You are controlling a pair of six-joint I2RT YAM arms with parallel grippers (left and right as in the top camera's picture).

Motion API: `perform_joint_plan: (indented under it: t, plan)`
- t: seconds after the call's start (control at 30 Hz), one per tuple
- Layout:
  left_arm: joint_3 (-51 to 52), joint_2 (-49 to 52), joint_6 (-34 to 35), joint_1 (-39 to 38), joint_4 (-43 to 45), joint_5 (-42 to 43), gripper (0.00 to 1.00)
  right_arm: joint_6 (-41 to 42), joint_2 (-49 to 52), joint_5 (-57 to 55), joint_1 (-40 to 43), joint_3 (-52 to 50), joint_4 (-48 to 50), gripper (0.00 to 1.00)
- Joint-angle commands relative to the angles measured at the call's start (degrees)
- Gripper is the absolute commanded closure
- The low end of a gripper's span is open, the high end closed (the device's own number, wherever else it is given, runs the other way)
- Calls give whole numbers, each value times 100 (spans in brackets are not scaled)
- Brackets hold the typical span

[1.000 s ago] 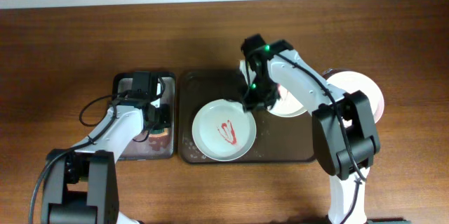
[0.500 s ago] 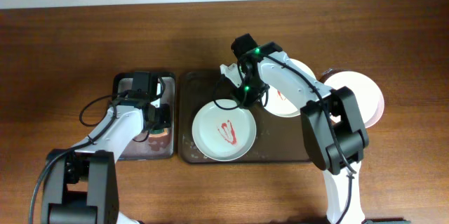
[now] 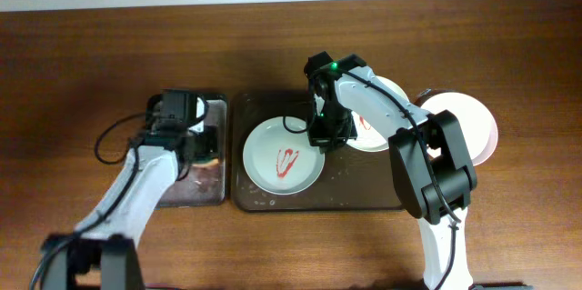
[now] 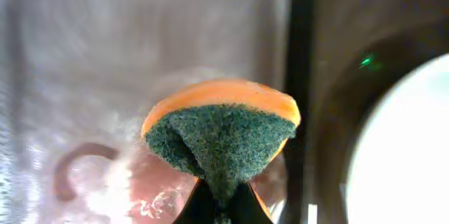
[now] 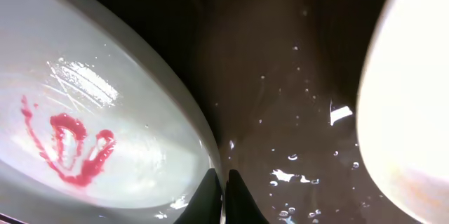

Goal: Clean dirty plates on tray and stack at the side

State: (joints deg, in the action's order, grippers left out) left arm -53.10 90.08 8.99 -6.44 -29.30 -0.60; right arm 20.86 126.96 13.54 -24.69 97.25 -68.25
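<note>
Wooden tabletop is carrying the tray at its middle, where two plates are lying streaked with red: the left plate and the right plate, partly hidden under the right arm. A third plate is sitting off the tray toward the right edge, showing no streaks. The right gripper is pinching the left plate's rim, and the left gripper is holding the sponge over the grey tray. Seemingly one plate is finished, with two waiting to be wiped and stacked.
</note>
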Motion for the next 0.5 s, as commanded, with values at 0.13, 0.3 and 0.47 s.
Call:
perform_joint_plan:
  t: [0.13,0.3,0.47]
  plan:
    - [-26,-1121,-15,11,153,321,100,192,-59,-31,33,-59,7,96]
    - [-26,-1436,872,72,400,1023,100,190,-59,-31,33,-59,9,96]
    - [-26,-1436,973,400,789,2535,100,190,-59,-28,33,-59,9,96]
